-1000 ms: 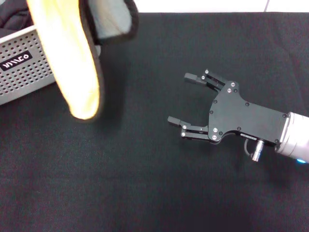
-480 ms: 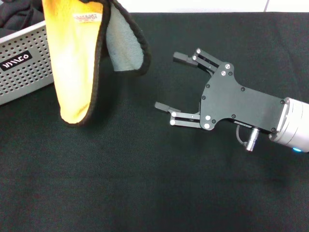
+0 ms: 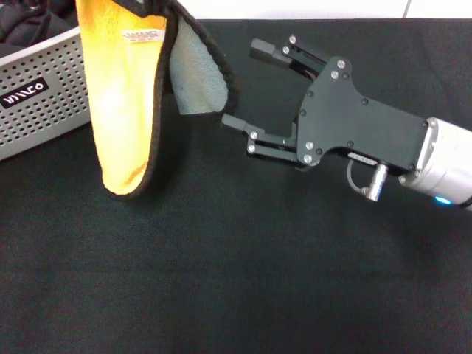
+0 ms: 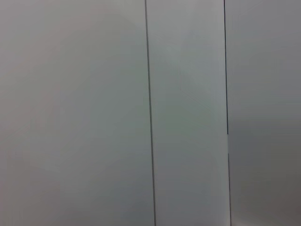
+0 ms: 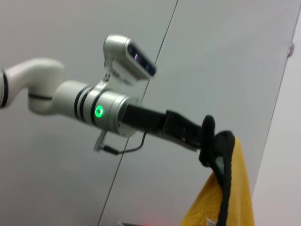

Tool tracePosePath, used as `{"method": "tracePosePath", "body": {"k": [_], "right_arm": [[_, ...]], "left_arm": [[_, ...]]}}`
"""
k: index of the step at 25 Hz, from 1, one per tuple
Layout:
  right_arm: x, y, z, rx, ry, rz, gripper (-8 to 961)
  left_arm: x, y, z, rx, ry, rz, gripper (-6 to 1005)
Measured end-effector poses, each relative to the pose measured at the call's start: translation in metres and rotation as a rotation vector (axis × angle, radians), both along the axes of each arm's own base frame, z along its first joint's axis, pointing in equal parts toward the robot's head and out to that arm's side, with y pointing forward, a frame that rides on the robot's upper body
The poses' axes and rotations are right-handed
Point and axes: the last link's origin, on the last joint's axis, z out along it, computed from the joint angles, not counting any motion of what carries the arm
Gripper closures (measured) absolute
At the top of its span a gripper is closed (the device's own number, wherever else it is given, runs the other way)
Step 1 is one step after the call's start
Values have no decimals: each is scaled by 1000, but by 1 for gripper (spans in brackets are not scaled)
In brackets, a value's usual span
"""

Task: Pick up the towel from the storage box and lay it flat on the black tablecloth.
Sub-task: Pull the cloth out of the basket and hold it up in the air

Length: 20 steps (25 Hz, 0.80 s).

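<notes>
Left claw [image 5: 209,136] clamped on towel [image 3: 125,103], which hung over black tablecloth [image 3: 221,280] beside storage box [image 3: 37,96]. Right claw [image 3: 247,88] spread wide, near towel edge.

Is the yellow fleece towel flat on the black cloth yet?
No. The yellow fleece towel hangs folded from the left gripper, above the black tablecloth.
</notes>
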Motion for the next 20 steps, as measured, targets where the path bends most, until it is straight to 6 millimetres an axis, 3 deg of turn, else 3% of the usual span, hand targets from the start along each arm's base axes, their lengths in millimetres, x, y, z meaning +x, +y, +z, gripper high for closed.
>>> {"method": "tracePosePath", "body": {"k": [2, 5, 16, 20], "right_arm": [[-2, 4, -1, -17, 7, -3, 88], [-1, 7, -3, -30, 7, -13, 161], [6, 5, -4, -33, 9, -44, 613], [8, 6, -4, -33, 7, -55, 694]], "left_arm": [[0, 1, 0, -3, -2, -2, 973], [1, 2, -2, -5, 3, -8, 973], [2, 2, -3, -7, 5, -13, 971], [3, 2, -6, -17, 7, -20, 971]]}}
